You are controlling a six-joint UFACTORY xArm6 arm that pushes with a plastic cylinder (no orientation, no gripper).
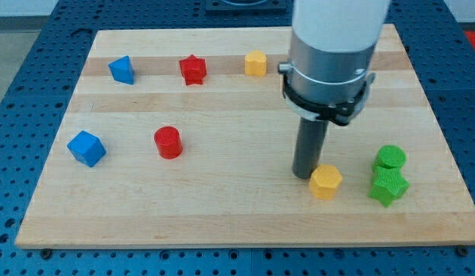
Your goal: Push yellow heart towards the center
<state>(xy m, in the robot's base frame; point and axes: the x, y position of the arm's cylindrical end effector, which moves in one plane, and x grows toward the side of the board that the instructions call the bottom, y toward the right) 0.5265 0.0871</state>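
Two yellow blocks show. One (255, 64) sits near the view's top centre, and its notched top suggests the heart. The other (325, 182), with flat sides like a hexagon, lies at the lower right. My tip (303, 175) rests on the board directly left of this lower yellow block, touching or nearly touching it. The arm's wide grey body hides the board above and behind the rod. The tip is far below and to the right of the upper yellow block.
A blue block (122, 70) and a red star (192, 70) lie along the top. A blue cube (87, 148) and a red cylinder (168, 142) lie at the left. A green cylinder (390, 159) and a green star (388, 186) sit right of the lower yellow block.
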